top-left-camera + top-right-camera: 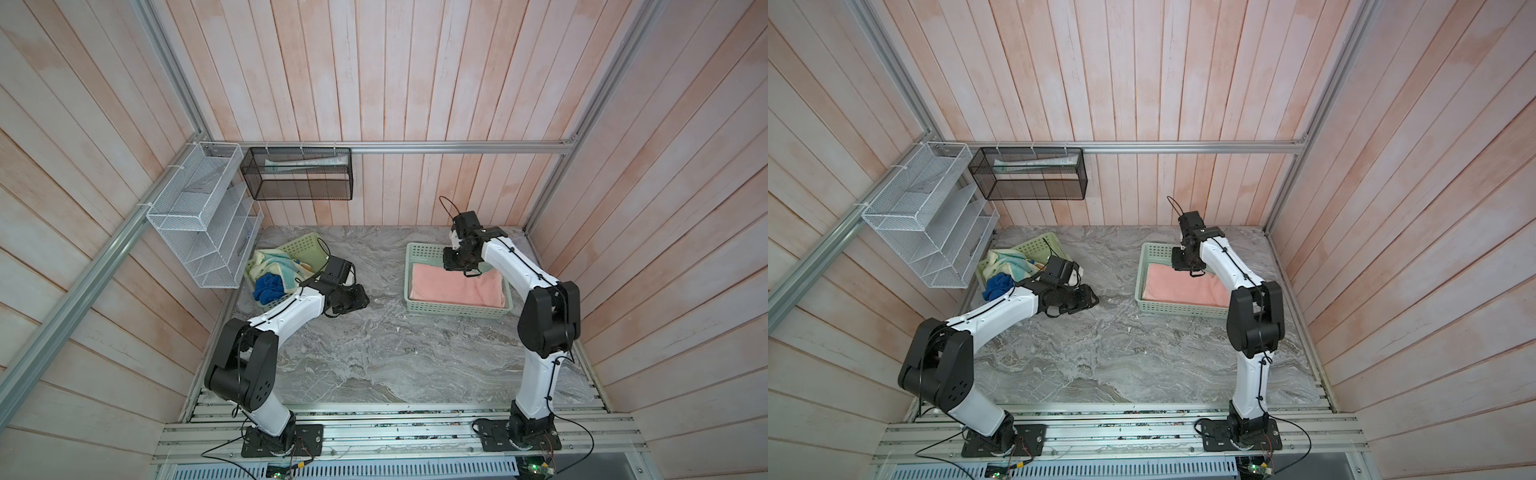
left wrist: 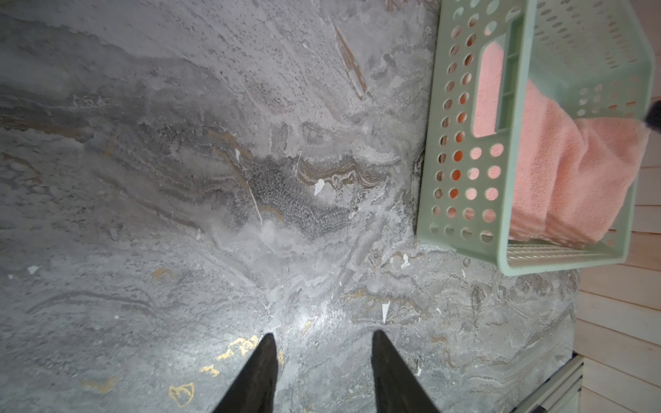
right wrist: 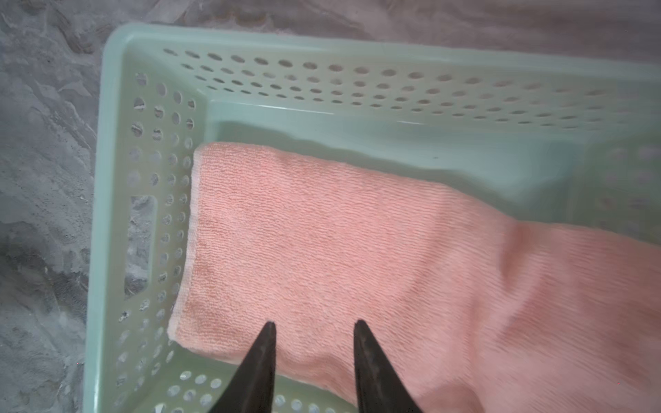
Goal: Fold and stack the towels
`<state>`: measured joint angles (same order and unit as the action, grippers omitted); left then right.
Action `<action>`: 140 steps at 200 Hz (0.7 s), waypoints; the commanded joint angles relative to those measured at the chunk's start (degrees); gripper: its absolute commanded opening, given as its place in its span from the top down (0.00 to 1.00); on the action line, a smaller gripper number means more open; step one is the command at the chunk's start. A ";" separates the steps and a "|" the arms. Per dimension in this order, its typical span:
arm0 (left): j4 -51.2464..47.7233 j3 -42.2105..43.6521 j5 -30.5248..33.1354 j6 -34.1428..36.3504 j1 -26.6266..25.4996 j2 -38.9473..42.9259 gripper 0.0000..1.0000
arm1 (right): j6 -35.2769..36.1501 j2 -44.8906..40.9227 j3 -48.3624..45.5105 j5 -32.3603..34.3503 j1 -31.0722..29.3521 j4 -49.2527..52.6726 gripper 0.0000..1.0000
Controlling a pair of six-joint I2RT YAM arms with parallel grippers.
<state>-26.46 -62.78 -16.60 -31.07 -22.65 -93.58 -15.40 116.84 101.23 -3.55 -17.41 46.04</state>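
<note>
A folded salmon-pink towel (image 1: 457, 286) (image 1: 1179, 284) (image 3: 339, 232) lies flat in the right green basket (image 1: 457, 309) (image 3: 107, 214). My right gripper (image 1: 461, 267) (image 3: 314, 323) hovers just over the towel's far edge, open, with nothing between its fingers. A pale yellow towel (image 1: 270, 259) and a royal blue towel (image 1: 270, 288) lie crumpled in the left green basket (image 1: 305, 243). My left gripper (image 1: 360, 301) (image 2: 323, 334) stands open low over the bare marble table (image 2: 214, 178), right of that basket. In the left wrist view the pink towel (image 2: 572, 178) shows at the side.
A white wire rack (image 1: 199, 216) hangs on the left wall and a black mesh basket (image 1: 297, 178) on the back wall. The marble table (image 1: 395, 353) stretches between the two baskets and toward the arm bases.
</note>
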 commanded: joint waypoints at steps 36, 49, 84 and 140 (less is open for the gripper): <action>3.93 -0.23 -3.38 -0.81 -0.33 -2.19 0.55 | 2.99 10.17 1.91 -11.20 -0.50 -9.07 0.75; 5.29 -0.13 -3.85 -1.56 -0.96 -3.03 0.55 | 3.25 11.71 2.86 -12.09 -0.61 -9.36 0.78; 13.24 -1.02 -8.05 -5.28 -3.95 -7.41 0.55 | 5.03 13.90 3.07 -15.90 -1.09 -11.01 0.80; 18.14 -10.05 -11.09 -9.20 -8.33 -17.60 0.55 | 8.89 16.59 4.49 -19.39 -3.02 -11.33 0.82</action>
<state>-12.49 -68.99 -25.69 -38.04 -29.95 -108.49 -8.91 130.89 103.39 -19.66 -19.44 34.89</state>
